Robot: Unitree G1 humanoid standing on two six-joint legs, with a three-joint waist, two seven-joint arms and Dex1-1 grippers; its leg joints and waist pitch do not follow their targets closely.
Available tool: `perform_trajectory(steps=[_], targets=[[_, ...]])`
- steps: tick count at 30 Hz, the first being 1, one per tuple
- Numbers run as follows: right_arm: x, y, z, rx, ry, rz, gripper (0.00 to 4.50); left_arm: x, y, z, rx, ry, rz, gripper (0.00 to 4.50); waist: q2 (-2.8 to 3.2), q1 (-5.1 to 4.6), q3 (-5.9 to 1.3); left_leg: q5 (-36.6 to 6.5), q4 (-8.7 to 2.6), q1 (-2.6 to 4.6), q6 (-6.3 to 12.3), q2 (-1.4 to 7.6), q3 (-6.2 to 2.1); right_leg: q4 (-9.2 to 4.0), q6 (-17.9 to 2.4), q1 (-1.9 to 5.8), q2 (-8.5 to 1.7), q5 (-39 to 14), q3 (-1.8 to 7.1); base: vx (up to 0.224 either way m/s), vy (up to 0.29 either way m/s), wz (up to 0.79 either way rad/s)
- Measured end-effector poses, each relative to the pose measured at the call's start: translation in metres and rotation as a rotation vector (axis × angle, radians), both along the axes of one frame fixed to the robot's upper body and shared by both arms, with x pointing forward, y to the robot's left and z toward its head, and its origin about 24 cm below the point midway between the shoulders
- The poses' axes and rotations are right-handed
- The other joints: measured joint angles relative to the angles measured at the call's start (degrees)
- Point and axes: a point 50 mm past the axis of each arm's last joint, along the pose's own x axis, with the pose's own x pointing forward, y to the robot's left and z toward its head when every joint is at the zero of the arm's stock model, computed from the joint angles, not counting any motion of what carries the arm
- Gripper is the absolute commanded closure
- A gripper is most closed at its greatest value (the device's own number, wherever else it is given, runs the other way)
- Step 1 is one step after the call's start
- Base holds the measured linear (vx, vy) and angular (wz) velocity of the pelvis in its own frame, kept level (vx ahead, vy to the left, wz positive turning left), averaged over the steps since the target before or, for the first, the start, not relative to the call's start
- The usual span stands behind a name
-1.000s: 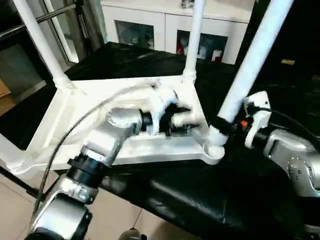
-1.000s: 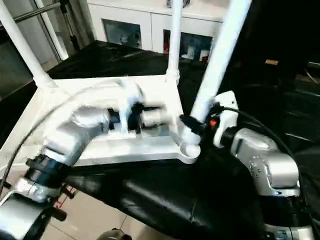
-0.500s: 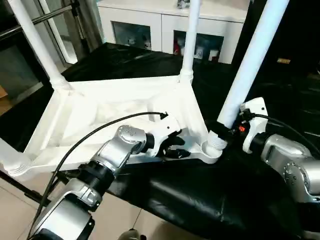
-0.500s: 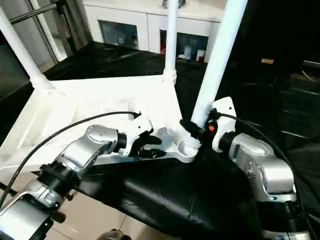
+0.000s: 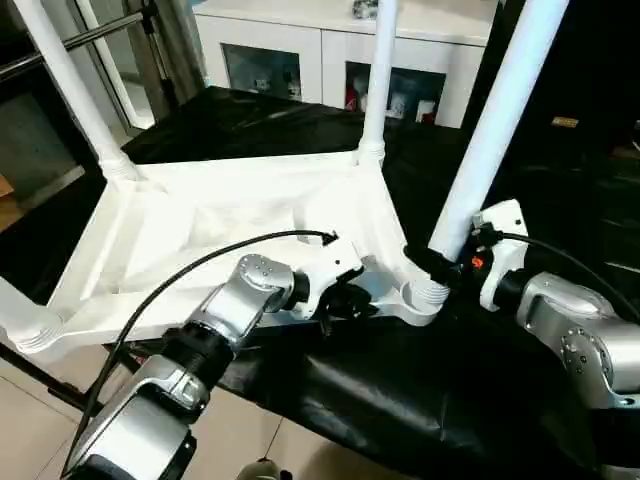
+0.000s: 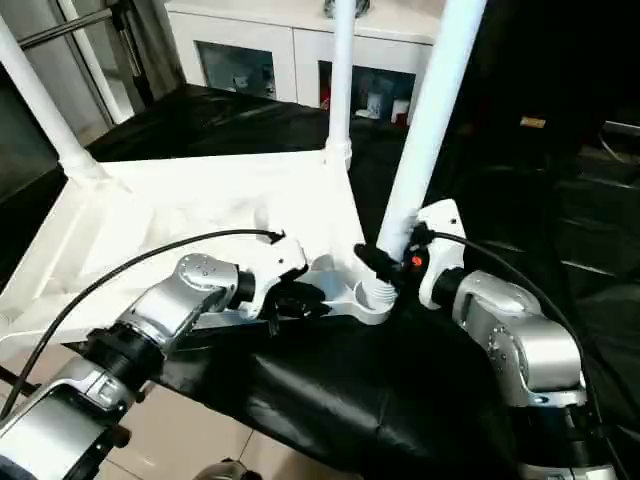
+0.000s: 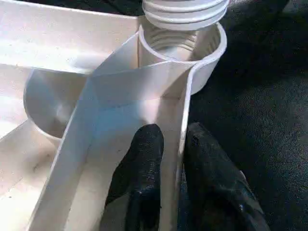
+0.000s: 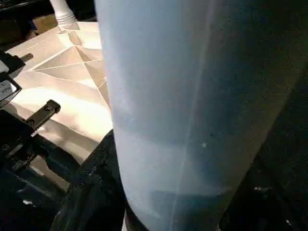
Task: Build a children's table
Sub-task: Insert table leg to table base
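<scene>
While the white plastic rectangular children's table top [image 5: 230, 235] lies upside down on the black-covered tabletop [image 5: 420, 400], ribbed underside facing up, we see our left tool [image 7: 172, 159] about to pinch its near rim wall just beside the round corner socket [image 7: 202, 48]: one black finger [image 7: 139, 173] is beside the inner face of the wall, the other the outer face, and the tool is still closing on the rim. Our right tool [image 5: 425, 262] is clamped around the base of the long tapered white tube leg [image 5: 490, 130] that stands tilted in that same near corner socket, its threaded end sitting at the socket mouth; the black fingers [image 8: 91, 192] wrap the tube low down. Another white leg [image 5: 375, 80] rises upright from the far corner, a third [image 5: 70, 85] leans from the far left corner, and a fourth [image 5: 20, 315] shows at the near left corner. Behind the tabletop stands a white cabinet with glass doors [image 5: 290, 60].
</scene>
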Motion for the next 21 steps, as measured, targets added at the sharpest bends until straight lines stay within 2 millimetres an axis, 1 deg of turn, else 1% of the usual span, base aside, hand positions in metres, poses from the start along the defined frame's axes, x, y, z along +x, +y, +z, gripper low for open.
perform_trajectory(steps=[1,2,4,7,10,14,21], targets=[[0.000,0.000,0.000,0.001,0.000,0.006,2.59,0.000,0.000,0.000,0.001,0.001,-0.004,4.00,0.00,-0.05,0.00,0.0,0.00,0.00,-0.02,0.00,0.00,0.00,0.0,0.00,0.00,0.0,0.00,0.000,0.000,0.00],[0.000,0.001,0.000,0.002,0.001,0.012,2.59,0.001,0.000,0.000,0.002,0.003,-0.005,4.00,0.00,-0.07,0.00,0.0,0.00,0.01,-0.03,0.00,0.00,0.00,0.0,0.00,0.00,0.0,0.00,0.000,0.000,0.00],[-0.001,0.002,0.000,0.001,0.003,0.021,2.59,0.001,0.000,0.000,0.004,0.005,-0.013,4.18,-0.01,-0.10,0.01,0.0,0.00,0.01,-0.03,0.00,0.00,0.00,0.0,0.00,0.00,0.1,0.00,0.000,0.000,0.00],[-0.001,0.003,-0.001,-0.003,0.005,0.027,2.59,0.001,0.002,0.000,0.012,-0.001,-0.025,4.46,-0.01,-0.41,0.00,0.0,0.00,0.01,-0.03,0.00,0.00,-0.01,0.0,0.00,0.00,0.1,0.00,0.000,0.000,0.00],[0.001,0.010,-0.002,-0.028,0.001,0.047,2.59,0.000,0.003,0.002,0.013,0.002,-0.055,4.49,-0.01,-0.76,0.01,0.0,-0.07,-0.02,-0.04,0.00,0.01,-0.08,0.0,-0.04,0.01,0.1,0.00,0.000,0.000,0.00],[0.003,0.021,-0.004,-0.034,-0.009,0.082,2.59,-0.001,0.002,0.002,0.011,0.006,-0.074,4.50,-0.02,-0.57,0.01,0.1,-0.22,-0.02,0.01,0.00,0.01,-0.11,-0.1,-0.07,0.01,0.0,-0.02,0.000,0.000,0.00],[0.005,0.028,-0.003,-0.067,-0.013,0.121,2.59,-0.002,0.002,0.003,0.011,0.005,-0.083,4.50,-0.03,-0.51,0.02,0.1,-0.22,-0.01,-0.01,0.00,0.02,-0.11,-0.1,-0.06,0.01,0.0,-0.02,0.000,0.000,0.00]])
